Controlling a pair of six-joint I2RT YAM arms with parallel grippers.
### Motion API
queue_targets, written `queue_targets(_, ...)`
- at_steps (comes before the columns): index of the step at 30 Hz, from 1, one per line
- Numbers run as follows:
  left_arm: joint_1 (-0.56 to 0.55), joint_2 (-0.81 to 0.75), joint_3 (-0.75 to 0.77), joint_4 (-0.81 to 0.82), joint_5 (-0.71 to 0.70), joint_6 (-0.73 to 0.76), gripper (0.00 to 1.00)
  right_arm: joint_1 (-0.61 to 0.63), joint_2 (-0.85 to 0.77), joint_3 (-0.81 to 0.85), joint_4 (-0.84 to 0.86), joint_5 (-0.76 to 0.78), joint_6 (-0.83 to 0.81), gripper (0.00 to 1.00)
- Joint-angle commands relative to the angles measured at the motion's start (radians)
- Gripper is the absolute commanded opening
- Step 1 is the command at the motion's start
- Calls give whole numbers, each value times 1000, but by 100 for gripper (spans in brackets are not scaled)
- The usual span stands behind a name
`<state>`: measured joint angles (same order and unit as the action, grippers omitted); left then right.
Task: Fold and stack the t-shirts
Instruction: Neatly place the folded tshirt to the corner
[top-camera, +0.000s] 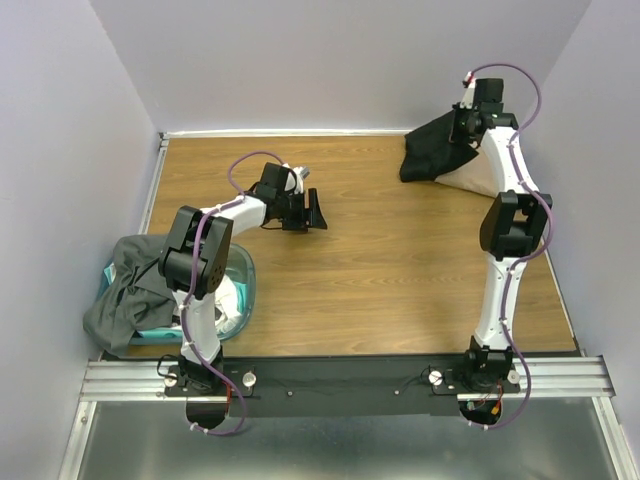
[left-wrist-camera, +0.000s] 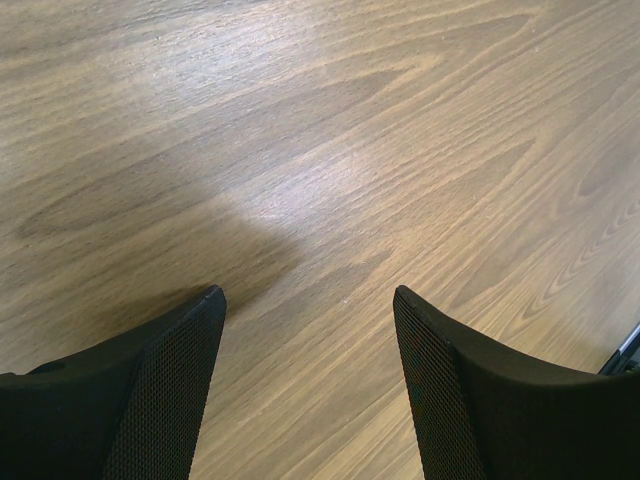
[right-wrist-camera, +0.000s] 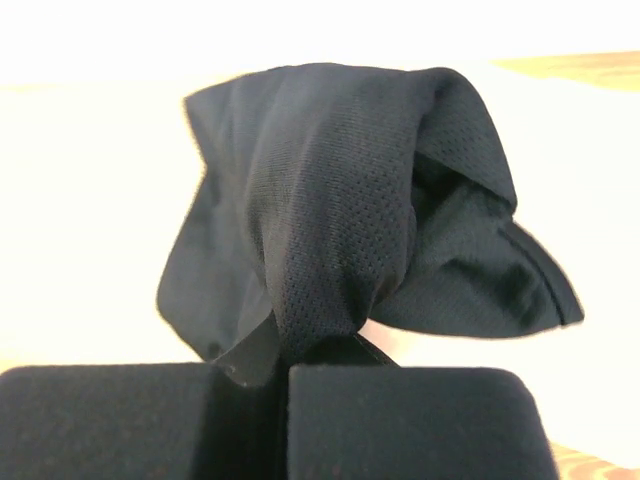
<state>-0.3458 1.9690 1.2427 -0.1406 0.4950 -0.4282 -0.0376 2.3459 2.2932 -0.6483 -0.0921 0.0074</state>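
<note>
My right gripper (top-camera: 462, 128) is at the far right corner, shut on the black t-shirt (top-camera: 432, 152). The shirt hangs bunched from the jaws and drapes over a tan-beige t-shirt (top-camera: 482, 176) lying on the table. In the right wrist view the black cloth (right-wrist-camera: 340, 220) is pinched between the closed fingers (right-wrist-camera: 400, 420). My left gripper (top-camera: 316, 211) is open and empty over bare wood left of the middle, with its fingers (left-wrist-camera: 440, 380) wide apart. A dark grey t-shirt (top-camera: 125, 290) hangs over the left tub, with white cloth (top-camera: 228, 305) inside it.
The teal see-through tub (top-camera: 243, 290) stands at the near left by the left arm's base. Lavender walls close in the table (top-camera: 390, 270) on the left, back and right. A metal rail (top-camera: 340, 378) runs along the near edge.
</note>
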Motion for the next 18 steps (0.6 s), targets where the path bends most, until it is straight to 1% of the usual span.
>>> queue_targets(1,7,-16,-38,-42,-39,20,76,-28,10,67,-30,17,-15,0)
queue_targets(18,7,-18,-65,-45,-42,5,77,-123,-63,72,-70,-84,-12,0)
